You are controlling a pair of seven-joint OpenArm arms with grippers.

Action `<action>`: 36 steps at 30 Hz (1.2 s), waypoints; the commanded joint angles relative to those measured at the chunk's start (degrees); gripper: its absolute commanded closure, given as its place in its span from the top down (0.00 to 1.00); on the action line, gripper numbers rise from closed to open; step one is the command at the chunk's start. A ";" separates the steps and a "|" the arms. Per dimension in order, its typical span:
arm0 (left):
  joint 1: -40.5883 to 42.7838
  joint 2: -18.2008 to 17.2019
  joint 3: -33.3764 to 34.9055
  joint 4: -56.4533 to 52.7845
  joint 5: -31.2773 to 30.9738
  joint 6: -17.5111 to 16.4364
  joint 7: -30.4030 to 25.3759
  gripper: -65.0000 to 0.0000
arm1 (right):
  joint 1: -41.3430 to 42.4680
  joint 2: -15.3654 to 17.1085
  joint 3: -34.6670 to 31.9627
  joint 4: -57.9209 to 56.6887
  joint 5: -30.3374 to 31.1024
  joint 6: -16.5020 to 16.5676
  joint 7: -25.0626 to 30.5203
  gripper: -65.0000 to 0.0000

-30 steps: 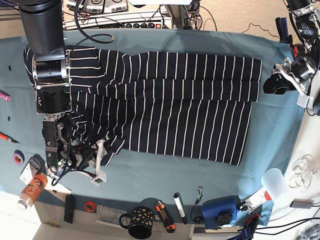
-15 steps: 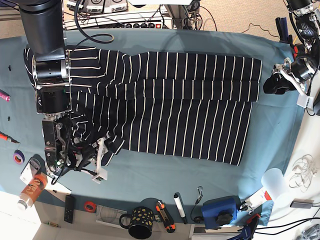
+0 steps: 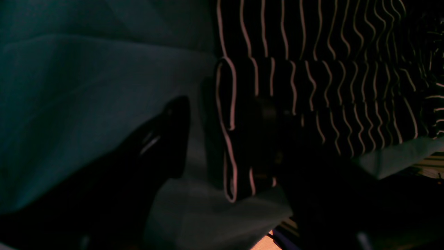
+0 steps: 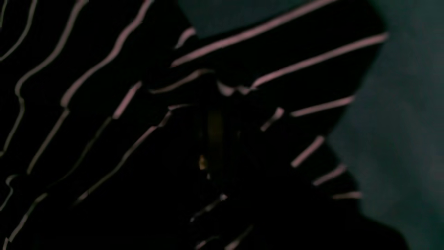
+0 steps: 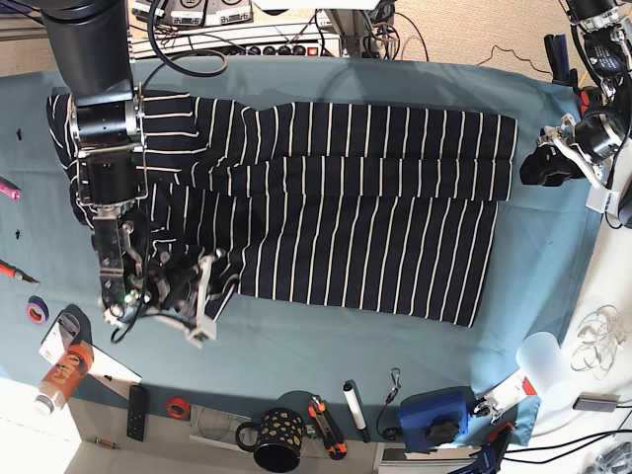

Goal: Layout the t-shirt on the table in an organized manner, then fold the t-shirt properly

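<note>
The dark navy t-shirt [image 5: 346,217] with white stripes lies spread across the teal table [image 5: 296,336], its upper part folded over. Its lower-left sleeve is bunched up. My right gripper [image 5: 197,296] is shut on that bunched fabric. In the right wrist view gathered striped cloth [image 4: 86,86] fills the frame, with table [image 4: 409,104] at the right. My left gripper [image 5: 538,166] stands open just off the shirt's right end. In the left wrist view its dark fingers [image 3: 166,135] flank the shirt's folded edge [image 3: 225,132], well above the table.
Along the near table edge sit a spotted black mug [image 5: 276,434], an orange knife [image 5: 324,425], a white marker [image 5: 354,410], a blue device [image 5: 434,415], a red tape ring [image 5: 178,406], a remote [image 5: 137,412] and a bottle [image 5: 61,375]. Cables and a power strip [image 5: 267,47] lie behind.
My right gripper has closed on the bunched sleeve and shifted slightly toward the shirt, drawing the fabric with it. The left arm has not moved.
</note>
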State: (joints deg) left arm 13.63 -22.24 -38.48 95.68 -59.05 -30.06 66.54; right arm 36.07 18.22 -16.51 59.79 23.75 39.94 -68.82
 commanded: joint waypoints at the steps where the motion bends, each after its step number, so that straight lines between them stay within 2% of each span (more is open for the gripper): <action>1: -0.31 -1.09 -0.39 0.83 -1.22 -0.24 -1.03 0.44 | 2.51 0.55 0.35 2.12 -0.31 0.06 0.83 0.00; 5: -0.31 -1.09 -0.39 0.83 -1.22 -0.24 -1.03 0.44 | 2.49 0.59 0.37 7.23 -3.30 -0.09 0.90 0.00; 10: -0.31 -1.09 -0.39 0.83 -1.22 -0.22 -1.01 0.44 | 2.47 1.70 0.48 15.08 -5.40 -5.05 3.39 0.00; 14: -0.31 -1.09 -0.39 0.83 -1.22 -0.24 -1.01 0.44 | 2.49 4.24 0.50 20.76 -5.44 -10.60 5.62 0.00; 16: -0.31 -1.09 -0.39 0.83 -1.22 -0.24 -1.03 0.44 | 2.49 5.55 0.48 22.40 -6.21 -12.24 5.84 0.00; 18: -0.33 -1.09 -0.39 0.83 -1.25 -0.24 -1.03 0.44 | 2.45 6.58 0.50 22.62 -9.18 -13.49 5.86 0.00; 22: -0.59 -1.11 -0.31 0.83 -1.27 -0.74 -1.14 0.44 | 0.92 9.01 0.50 22.60 -15.69 -17.99 8.15 0.00; 28: -5.07 -1.09 -0.28 0.83 -0.74 -1.07 -2.58 0.44 | -0.98 11.04 0.52 18.23 -22.71 -21.66 12.76 0.00; 30: -7.63 -1.09 0.02 0.83 1.11 -1.03 -3.30 0.44 | -0.98 10.99 0.68 14.38 -23.82 -22.43 14.97 0.00; 32: -10.14 -1.09 1.90 0.83 4.83 0.57 -5.46 0.44 | -0.98 10.97 1.36 10.16 -23.78 -22.49 17.68 0.00; 36: -14.86 -1.11 12.07 0.52 15.17 4.46 -11.50 0.44 | -0.96 10.97 3.23 4.11 -23.76 -22.47 20.74 0.00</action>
State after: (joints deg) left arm -0.27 -22.55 -25.80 95.37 -42.61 -25.34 56.18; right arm 33.01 28.34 -13.82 62.85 0.38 18.00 -49.36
